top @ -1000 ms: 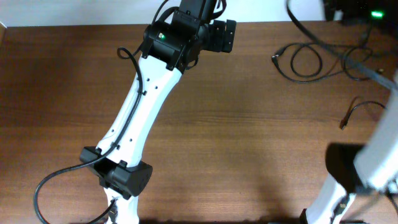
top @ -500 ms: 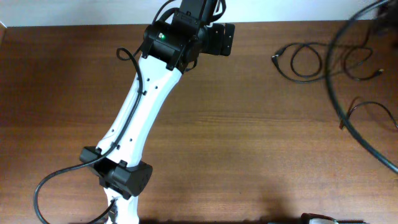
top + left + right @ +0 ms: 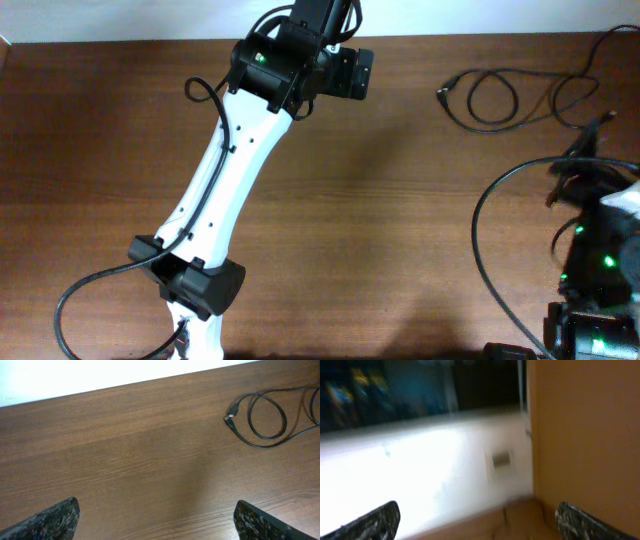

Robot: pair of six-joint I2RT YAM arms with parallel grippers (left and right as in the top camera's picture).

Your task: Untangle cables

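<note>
The cables lie at the table's far right: a thin black loop with a small plug, joined to further loops. A thin cord with a yellowish tip lies below them, partly hidden by my right arm. My left gripper hovers at the far middle, well left of the loops, and it is open. In the left wrist view it holds nothing, with the cable loop far ahead on the right. My right gripper is open and empty, in a blurred view of a white wall.
My white left arm crosses the table from the near left to the far middle. A thick black arm wire arcs beside the right arm at the near right. The white wall borders the table's far edge.
My right arm swung out of the overhead view, then came back in at the near right; its jaws widened slightly. The left gripper shifted a little left.
</note>
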